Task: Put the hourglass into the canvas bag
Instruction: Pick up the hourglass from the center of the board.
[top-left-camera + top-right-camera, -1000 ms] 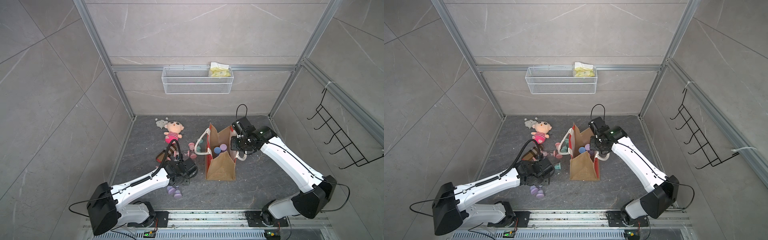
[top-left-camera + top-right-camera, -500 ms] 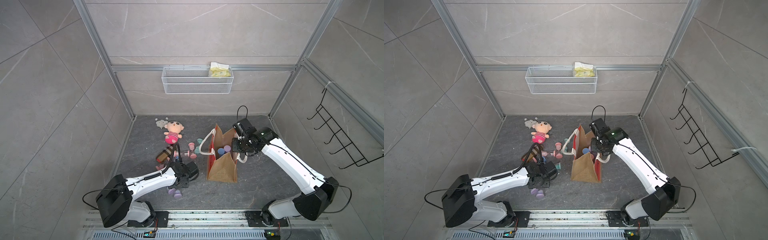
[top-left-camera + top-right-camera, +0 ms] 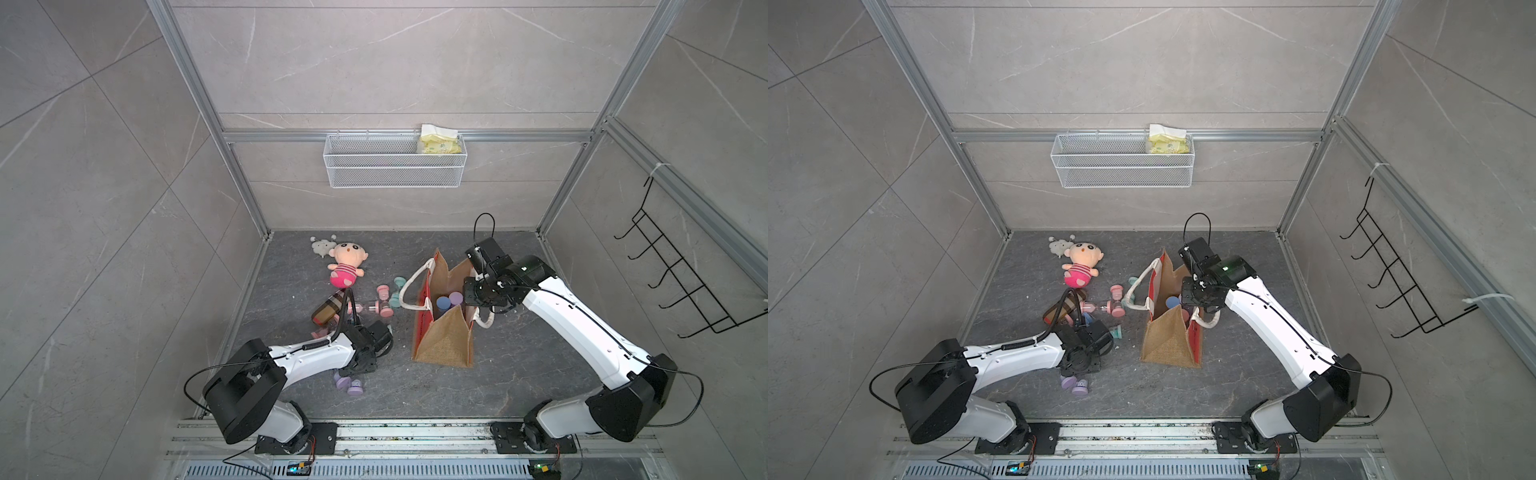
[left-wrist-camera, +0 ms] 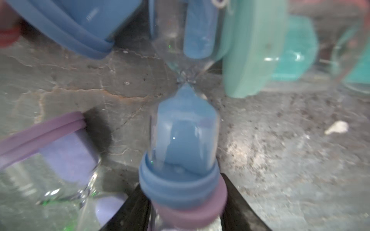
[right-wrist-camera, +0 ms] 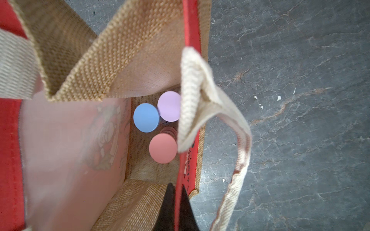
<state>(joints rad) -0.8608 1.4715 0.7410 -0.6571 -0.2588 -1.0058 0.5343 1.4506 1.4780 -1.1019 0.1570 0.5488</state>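
The canvas bag [image 3: 442, 340] [image 3: 1169, 345] stands upright right of centre, tan burlap sides and red panels. My right gripper [image 3: 478, 291] [image 5: 178, 192] is shut on the rim of its red panel, holding the mouth open. Blue [image 5: 146, 117], purple [image 5: 169, 106] and pink [image 5: 163, 148] hourglass caps show inside the bag. My left gripper [image 3: 365, 359] [image 4: 182, 182] is low over the floor left of the bag. In the left wrist view its black fingers press on both sides of the near cap of a blue-sand hourglass [image 4: 185, 138] lying on the floor.
A purple hourglass [image 3: 349, 384] [image 4: 66, 150] and a teal one [image 4: 250, 50] lie close to the held one. Pink hourglasses [image 3: 376, 307], a plaid pouch [image 3: 328, 309] and a plush doll [image 3: 347, 266] lie further back. A wire basket [image 3: 395, 166] and hook rack [image 3: 685, 282] hang on the walls.
My left arm has dropped low towards the floor and its jaws have narrowed around the blue hourglass. The bag's mouth has shifted slightly while the right gripper kept its hold.
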